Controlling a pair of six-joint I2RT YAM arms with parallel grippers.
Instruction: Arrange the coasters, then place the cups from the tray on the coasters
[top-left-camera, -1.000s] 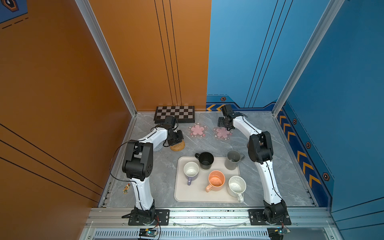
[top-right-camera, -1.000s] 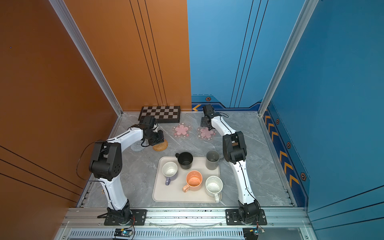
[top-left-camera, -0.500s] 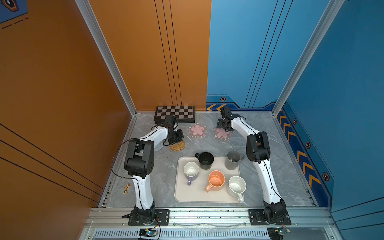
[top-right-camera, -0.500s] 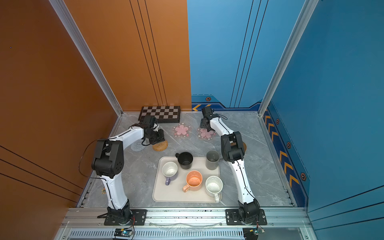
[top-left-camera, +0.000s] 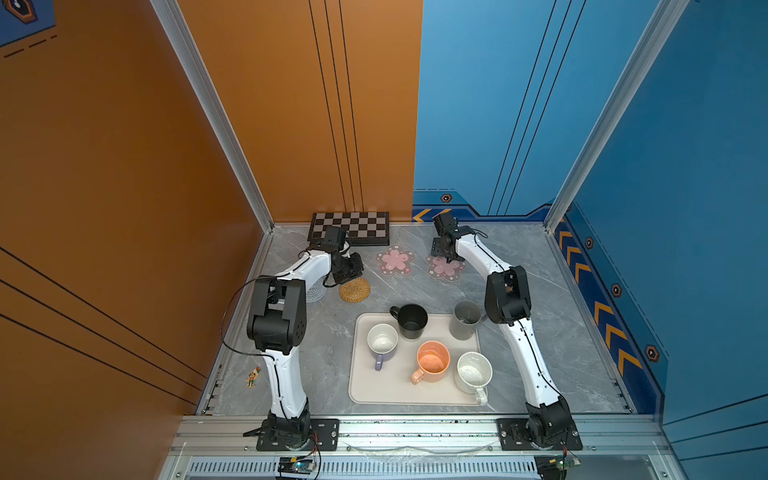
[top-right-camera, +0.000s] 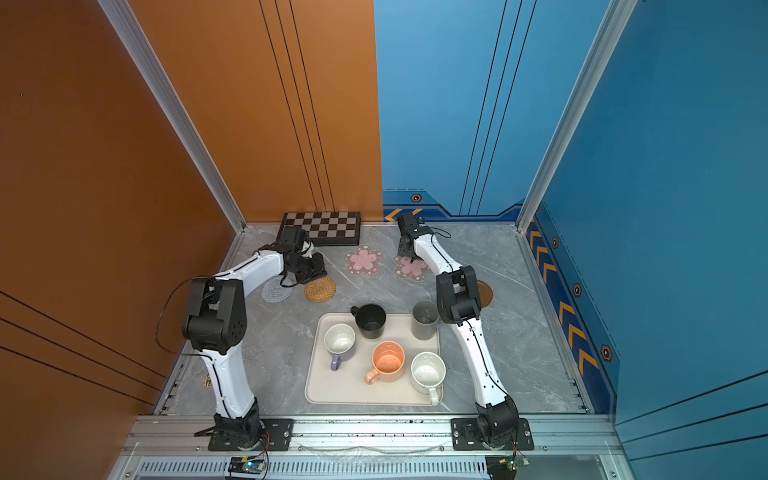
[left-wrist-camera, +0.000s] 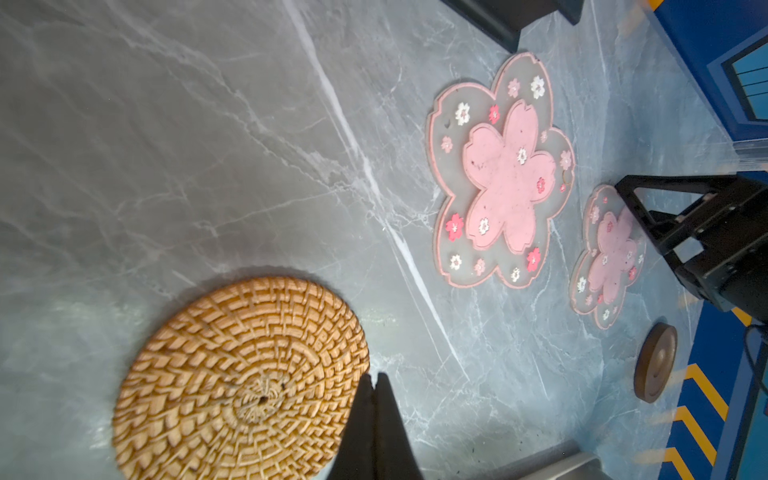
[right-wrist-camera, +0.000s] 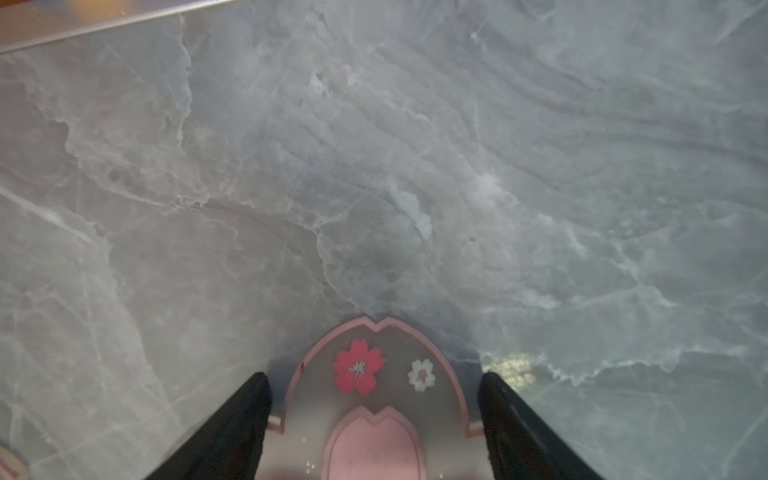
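Note:
Two pink flower coasters (top-left-camera: 395, 260) (top-left-camera: 445, 268) lie at the back, with a tan rattan coaster (top-left-camera: 354, 289) and a pale-blue woven coaster (top-left-camera: 316, 291), partly under the left arm, nearer the left. A dark-brown wooden coaster (top-right-camera: 484, 294) peeks out behind the right arm's elbow. My left gripper (left-wrist-camera: 374, 380) is shut and empty, its tips at the rattan coaster's (left-wrist-camera: 241, 378) edge. My right gripper (right-wrist-camera: 374, 386) is open, its fingers either side of a petal of a pink coaster (right-wrist-camera: 374, 415). On the cream tray (top-left-camera: 374, 390) stand black (top-left-camera: 411, 321), grey (top-left-camera: 465, 320), orange (top-left-camera: 433, 361), white speckled (top-left-camera: 473, 372) and lavender (top-left-camera: 382, 340) cups.
A checkered board (top-left-camera: 351, 227) lies flat by the back wall behind the left gripper. A small sticker-like figure (top-left-camera: 252, 377) lies near the front left edge. Orange and blue walls close in the marble table on three sides.
The left gripper has drawn back off the rattan coaster, which now shows whole. The right arm's elbow has swung slightly left, with its gripper staying at the pink coaster.

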